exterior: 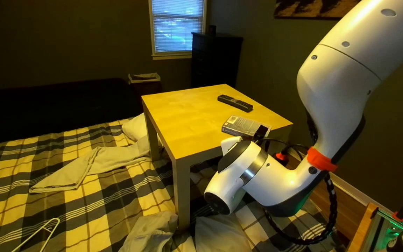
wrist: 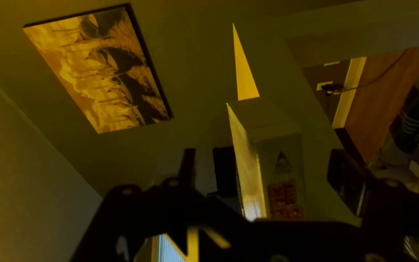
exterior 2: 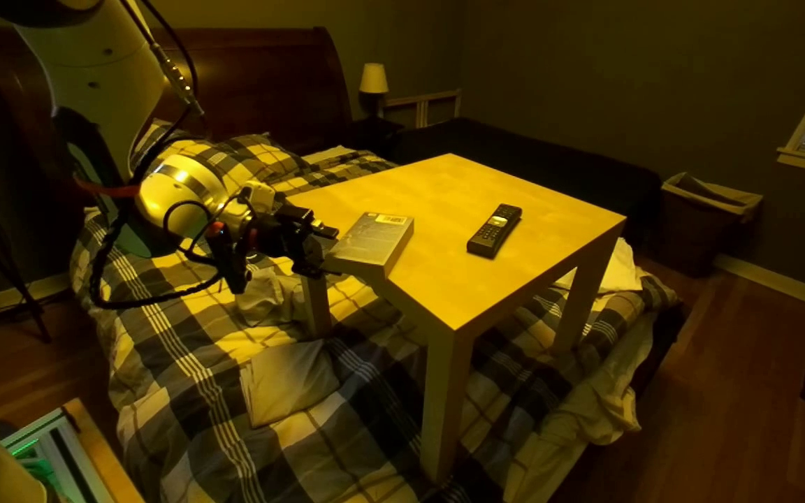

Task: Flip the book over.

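Hand [exterior 2: 331, 251] near book [exterior 2: 372, 239], wrist-only red lettering [wrist: 285, 195]

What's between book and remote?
Just tabletop: in both exterior views, a stretch of its bare surface separates the book from the remote.

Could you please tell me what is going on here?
A robot arm is beside a book, which lies flat at the edge of a table. Its gripper stands open at one side of the book, with gaps showing in the wrist view, so it isn't gripping anything. It is probably about to flip the book. A black remote control lies apart on the table.
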Motion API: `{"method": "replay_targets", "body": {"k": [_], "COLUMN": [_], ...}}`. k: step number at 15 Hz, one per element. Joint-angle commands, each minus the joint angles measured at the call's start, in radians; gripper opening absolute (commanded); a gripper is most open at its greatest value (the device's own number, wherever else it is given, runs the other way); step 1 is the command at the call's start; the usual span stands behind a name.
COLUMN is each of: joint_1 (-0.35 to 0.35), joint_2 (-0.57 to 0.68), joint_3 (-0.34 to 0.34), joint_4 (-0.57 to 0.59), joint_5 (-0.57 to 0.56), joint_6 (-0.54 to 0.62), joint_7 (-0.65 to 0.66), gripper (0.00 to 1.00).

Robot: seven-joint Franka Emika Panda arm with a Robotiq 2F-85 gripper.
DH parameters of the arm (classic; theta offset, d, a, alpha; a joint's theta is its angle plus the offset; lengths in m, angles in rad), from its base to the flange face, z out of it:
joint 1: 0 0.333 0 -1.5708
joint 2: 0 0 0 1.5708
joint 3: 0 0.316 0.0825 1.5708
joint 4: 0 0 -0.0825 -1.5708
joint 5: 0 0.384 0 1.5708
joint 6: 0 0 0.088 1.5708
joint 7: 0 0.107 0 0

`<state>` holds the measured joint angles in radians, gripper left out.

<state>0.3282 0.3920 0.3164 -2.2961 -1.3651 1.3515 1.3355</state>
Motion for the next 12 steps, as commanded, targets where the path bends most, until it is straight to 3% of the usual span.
{"method": "replay_targets", "body": {"k": [1, 2, 4, 5, 9, 11, 12], "joint_1": [0.013, 0.014, 0.018, 0.018, 0.022, 0.024, 0.025], "joint_2": [0.049, 0.056, 0.064, 0.066, 0.071, 0.063, 0.058], "joint_3": [-0.015, -0.017, -0.016, -0.015, -0.011, -0.005, -0.002], "joint_4": [0.036, 0.041, 0.047, 0.048, 0.049, 0.044, 0.043], "joint_5": [-0.038, -0.042, -0.039, -0.034, -0.028, -0.021, -0.018], "joint_6": [-0.048, -0.062, -0.095, -0.112, -0.16, -0.173, -0.176], "joint_7": [-0.013, -0.017, -0.028, -0.034, -0.063, -0.086, -0.094], "gripper": [0.84, 0.74, 0.64, 0.52, 0.19, 0.08, 0.07]}}
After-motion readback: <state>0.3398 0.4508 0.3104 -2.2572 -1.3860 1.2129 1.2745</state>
